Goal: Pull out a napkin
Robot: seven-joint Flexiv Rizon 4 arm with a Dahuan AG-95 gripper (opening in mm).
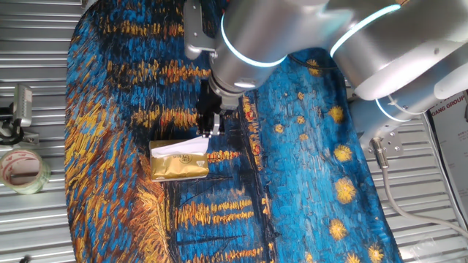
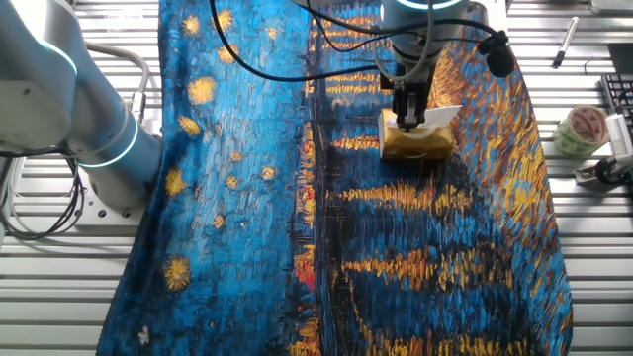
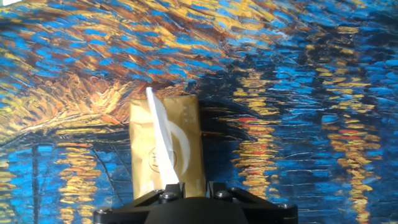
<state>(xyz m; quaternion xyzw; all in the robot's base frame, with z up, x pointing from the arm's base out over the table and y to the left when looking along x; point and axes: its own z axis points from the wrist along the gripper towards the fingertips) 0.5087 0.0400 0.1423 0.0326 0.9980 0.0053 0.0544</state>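
Observation:
A shiny gold tissue packet lies flat on the painted blue and gold cloth. The white napkin rises out of the packet's top, partly drawn up. In the hand view it shows edge-on as a thin white strip running into the fingers. My gripper hangs just above the packet, shut on the napkin's upper corner. The napkin's lower part is still inside the packet.
The cloth covers a slatted metal table. A tape roll stands off the cloth to one side, next to a small metal clamp. A pen lies beyond it. The arm's base stands beside the cloth.

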